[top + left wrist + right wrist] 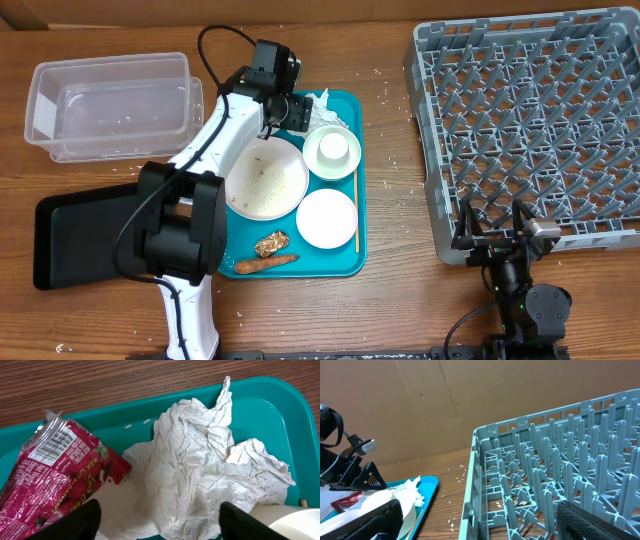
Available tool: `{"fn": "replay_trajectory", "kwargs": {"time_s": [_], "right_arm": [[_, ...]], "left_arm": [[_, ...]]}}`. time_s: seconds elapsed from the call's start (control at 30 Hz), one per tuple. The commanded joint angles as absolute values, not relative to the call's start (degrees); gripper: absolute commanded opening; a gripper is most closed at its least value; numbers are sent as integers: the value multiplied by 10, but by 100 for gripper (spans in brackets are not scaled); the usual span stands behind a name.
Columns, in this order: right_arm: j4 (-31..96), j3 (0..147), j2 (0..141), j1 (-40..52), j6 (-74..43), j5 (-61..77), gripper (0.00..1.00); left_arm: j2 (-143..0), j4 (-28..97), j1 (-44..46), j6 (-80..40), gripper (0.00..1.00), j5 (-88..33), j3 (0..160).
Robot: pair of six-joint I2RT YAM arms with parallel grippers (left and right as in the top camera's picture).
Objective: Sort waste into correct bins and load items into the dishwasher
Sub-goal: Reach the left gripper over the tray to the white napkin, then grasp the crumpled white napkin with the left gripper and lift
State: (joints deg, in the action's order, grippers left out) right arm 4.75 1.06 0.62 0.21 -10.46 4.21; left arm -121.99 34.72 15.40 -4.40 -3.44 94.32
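Step in hand, by my read: waste sorting, w/ the crumpled white paper napkin [200, 460] as the pick. L gripper [160, 522] is down over it at the far end of the teal plastic tray [280, 405]. Its jaws stand wide, one dark fingertip either side of the napkin's near edge, nothing pinched yet. R gripper [492, 228] sits by the near rim of the big grey pegged plastic dish rack [530, 120], jaws wide apart & empty.

Next move prob. calls for closing on the napkin's bulk, not a loose flap, then a straight lift & carry to a bin. Options are the clear rectangular plastic tub [110, 100] or the flat black rectangular tray [80, 240], both left of the teal tray. Which one takes paper I can't tell.

Watch the red printed foil wrapper [55, 480]. It lies right against the napkin's left side, maybe tucked under its edge, so it could get dragged along. On the right a white dish rim [295, 520] is v. near the fingertip, so a bump is possible.

Napkin look: heavily creased & puffed up, one corner poking toward the tray's far wall. Prob. light & soft, will squash a lot in the grip. White dishes [327, 217] sit on the teal tray, none in the rack yet.
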Motion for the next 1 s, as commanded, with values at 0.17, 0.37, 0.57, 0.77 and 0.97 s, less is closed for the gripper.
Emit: {"fn": "replay_trajectory", "kwargs": {"time_s": [0.17, 0.37, 0.57, 0.77, 0.97], "right_arm": [[46, 5, 2, 6, -102, 41, 100], [46, 5, 2, 6, -102, 41, 100], [46, 5, 2, 6, -102, 41, 100], [46, 5, 2, 6, -102, 41, 100], [46, 5, 2, 6, -102, 41, 100]], "left_arm": [[-1226, 347, 163, -65, 75, -41, 954], [-1226, 347, 182, -72, 74, -41, 953], [-1229, 341, 193, -97, 74, -5, 953], [-1246, 346, 192, -124, 73, 0, 953], [-1255, 344, 192, -125, 73, 3, 953]]}}
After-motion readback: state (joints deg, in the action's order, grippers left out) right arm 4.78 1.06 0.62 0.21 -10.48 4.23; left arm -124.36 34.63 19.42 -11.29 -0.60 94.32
